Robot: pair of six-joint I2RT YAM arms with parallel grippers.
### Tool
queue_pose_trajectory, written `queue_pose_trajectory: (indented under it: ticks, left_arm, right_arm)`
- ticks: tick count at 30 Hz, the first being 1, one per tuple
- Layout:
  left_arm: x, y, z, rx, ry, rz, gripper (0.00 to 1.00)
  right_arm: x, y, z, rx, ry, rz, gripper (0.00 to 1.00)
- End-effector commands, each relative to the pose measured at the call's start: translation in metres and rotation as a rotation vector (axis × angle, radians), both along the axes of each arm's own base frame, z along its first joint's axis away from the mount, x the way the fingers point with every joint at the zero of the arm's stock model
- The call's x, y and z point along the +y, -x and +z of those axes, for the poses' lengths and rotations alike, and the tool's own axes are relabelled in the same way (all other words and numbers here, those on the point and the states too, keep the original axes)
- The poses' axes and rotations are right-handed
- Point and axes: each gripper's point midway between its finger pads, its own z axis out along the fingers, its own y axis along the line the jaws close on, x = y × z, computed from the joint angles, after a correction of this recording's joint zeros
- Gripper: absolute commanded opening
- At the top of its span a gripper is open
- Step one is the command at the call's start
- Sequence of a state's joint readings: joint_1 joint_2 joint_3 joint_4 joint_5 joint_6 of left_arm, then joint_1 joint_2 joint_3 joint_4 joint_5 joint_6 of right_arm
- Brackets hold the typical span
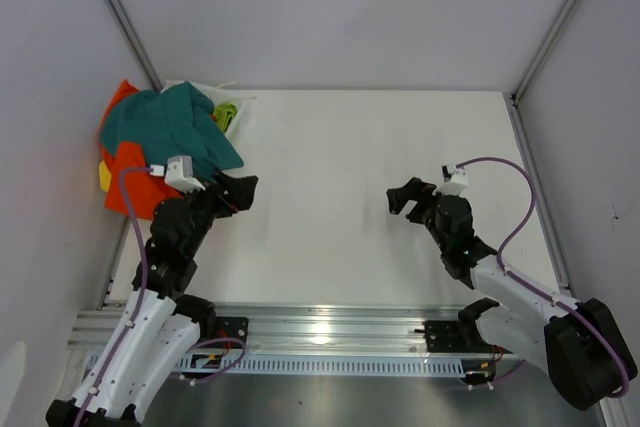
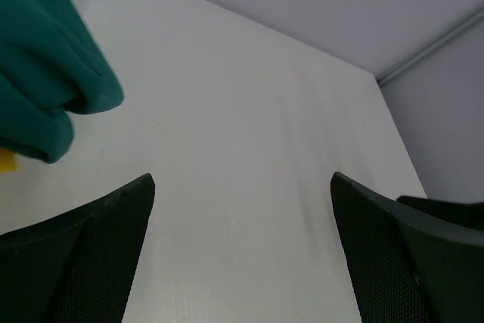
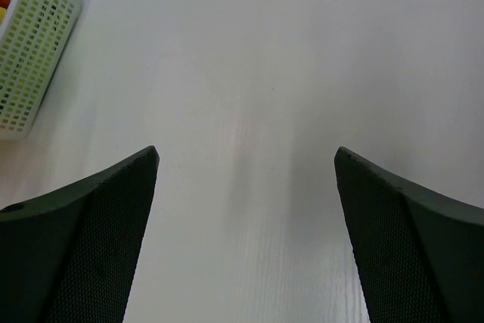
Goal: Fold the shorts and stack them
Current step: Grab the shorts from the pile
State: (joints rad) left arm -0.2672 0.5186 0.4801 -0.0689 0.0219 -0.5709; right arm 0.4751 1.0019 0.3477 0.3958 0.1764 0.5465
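As both arms stood over the white table, the shorts lay unfolded in a heap at its far-left corner, piled over a white slotted basket. A teal pair sprawled on top, with an orange pair beneath it, a sliver of yellow at the pile's left edge and a lime-green scrap showing on the right. The left gripper hung just beside the teal cloth's near edge, its fingers spread wide and holding nothing. The right gripper, well apart over bare tabletop right of centre, was likewise spread and empty. Nothing had yet been folded or stacked.
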Motion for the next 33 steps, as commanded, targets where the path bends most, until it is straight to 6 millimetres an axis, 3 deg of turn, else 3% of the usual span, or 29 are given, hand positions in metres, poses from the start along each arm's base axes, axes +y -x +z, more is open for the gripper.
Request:
queue_pose_trajectory:
  ticks: [1, 4, 9, 11, 13, 16, 21, 30, 32, 33]
  left_arm:
    - [0.039, 0.0, 0.038, 0.084, 0.037, 0.247, 0.99]
    - [0.087, 0.013, 0.062, 0.106, 0.035, 0.507, 0.99]
    - [0.122, 0.036, 0.091, 0.128, 0.009, 0.682, 0.99]
    - [0.129, 0.032, 0.097, 0.162, -0.029, 0.719, 0.99]
    - [0.128, 0.017, 0.089, 0.225, -0.079, 0.716, 0.99]
    - [0.116, -0.003, 0.093, 0.243, -0.075, 0.648, 0.99]
    - [0.115, -0.04, 0.051, 0.438, -0.071, 0.613, 0.99]
    - [0.128, -0.078, -0.001, 0.573, -0.073, 0.673, 0.99]
    - [0.125, -0.09, -0.008, 0.585, -0.06, 0.655, 0.9]
    - [0.124, -0.093, -0.009, 0.585, -0.056, 0.653, 0.73]
  right_arm:
    - [0.001, -0.004, 0.014, -0.049, -0.038, 0.001, 1.0]
    - [0.0, -0.004, 0.013, -0.042, -0.041, 0.005, 0.99]
    - [0.003, -0.004, 0.005, -0.016, -0.051, 0.02, 0.99]
    - [0.006, -0.004, 0.005, -0.013, -0.062, 0.038, 0.99]
    - [0.008, -0.004, 0.004, -0.006, -0.07, 0.048, 0.99]
    - [0.009, -0.004, 0.004, -0.003, -0.072, 0.054, 1.0]
    - [0.007, -0.005, 0.0, 0.007, -0.066, 0.046, 0.99]
    - [0.005, -0.005, 0.002, 0.006, -0.071, 0.047, 1.0]
    - [0.003, -0.005, 0.002, 0.005, -0.073, 0.041, 0.99]
    - [0.003, -0.005, 0.003, 0.001, -0.076, 0.04, 1.0]
